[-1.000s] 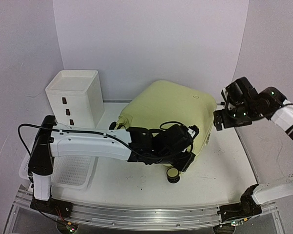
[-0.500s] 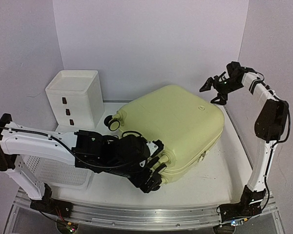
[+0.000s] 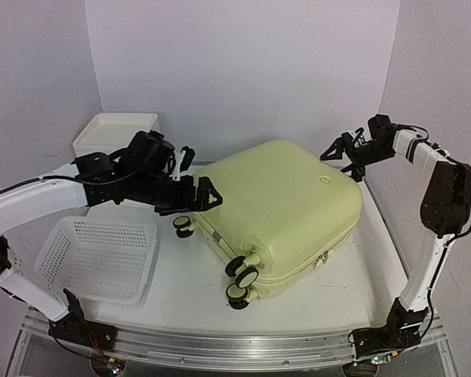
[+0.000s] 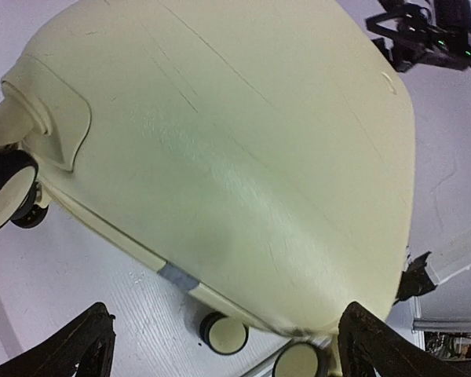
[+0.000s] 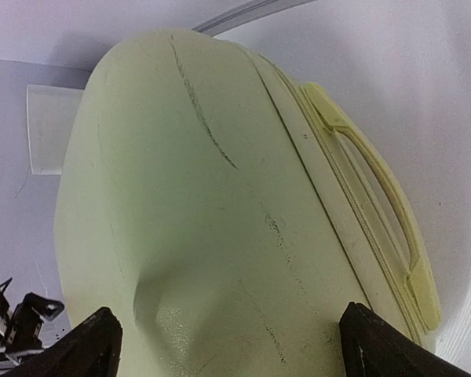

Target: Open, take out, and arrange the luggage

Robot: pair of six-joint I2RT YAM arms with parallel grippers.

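Observation:
The luggage (image 3: 286,204), a pale yellow hard-shell suitcase, lies flat and closed on the white table, its black-and-yellow wheels (image 3: 242,276) pointing to the near left. My left gripper (image 3: 199,188) hovers open just off its far-left corner, touching nothing. In the left wrist view the shell (image 4: 243,149) fills the frame between the spread fingers (image 4: 74,345), with wheels (image 4: 224,334) below. My right gripper (image 3: 339,157) is open above the far-right corner. The right wrist view shows the shell (image 5: 196,228) and its side handle (image 5: 377,212).
A white drawer box (image 3: 110,135) stands at the back left, partly hidden behind my left arm. A white perforated basket (image 3: 102,255) lies at the near left. Grey walls close in on the left, back and right.
The suitcase has come down from a tilt to lie flat, wheels to the near left. My left gripper opened and drew back from its underside to the far-left corner. The right arm swung to the far-right corner.

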